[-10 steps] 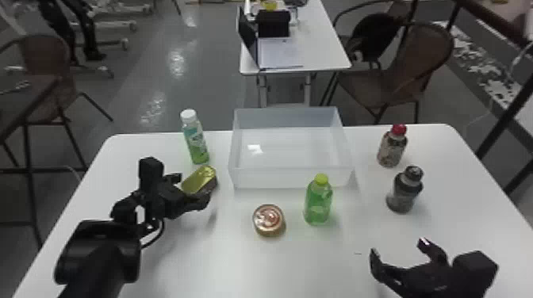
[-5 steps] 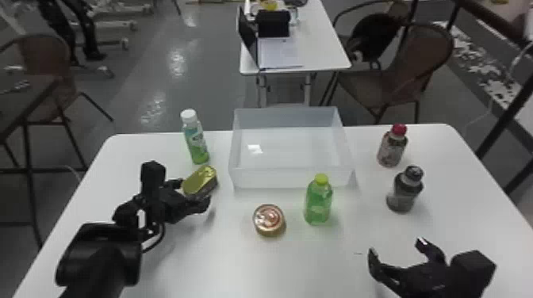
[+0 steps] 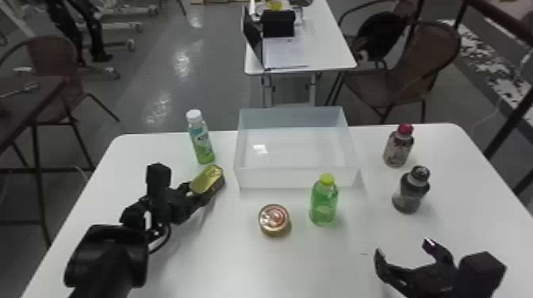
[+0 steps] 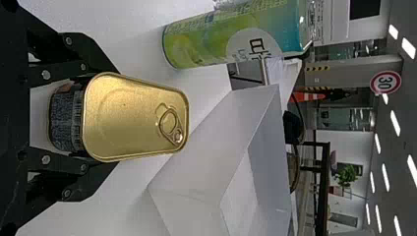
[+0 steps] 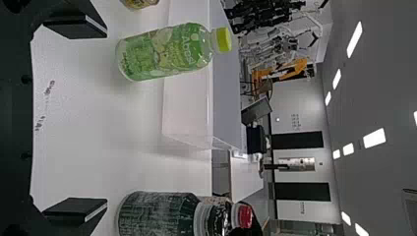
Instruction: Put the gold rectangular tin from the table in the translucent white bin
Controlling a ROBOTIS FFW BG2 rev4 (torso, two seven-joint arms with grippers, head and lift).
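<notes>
Left gripper (image 4: 109, 119) is being closed in since the earlier frame: its near finger is being drawn up to the tin (image 3: 207, 180), and the gap seen then is being taken up. Now both fingers are being pressed against the tin's long sides, no wider than its body. Lift-off is not being confirmed by either view.

For the step in hand, likely the grasp, even pressure is being advised, then a straight rise before any sideways travel, so that the bin's wall (image 3: 293, 178) is being cleared and the white-capped bottle (image 3: 202, 143) is being spared a knock (it is being passed close by). Release is being best saved for low inside.

Tin is being held between the fingers, printed side toward the palm, ring-pull lid facing the wrist camera, outside the bin at its near left corner. Right gripper (image 3: 404, 249), spread wide and empty, is being kept parked at near right.
</notes>
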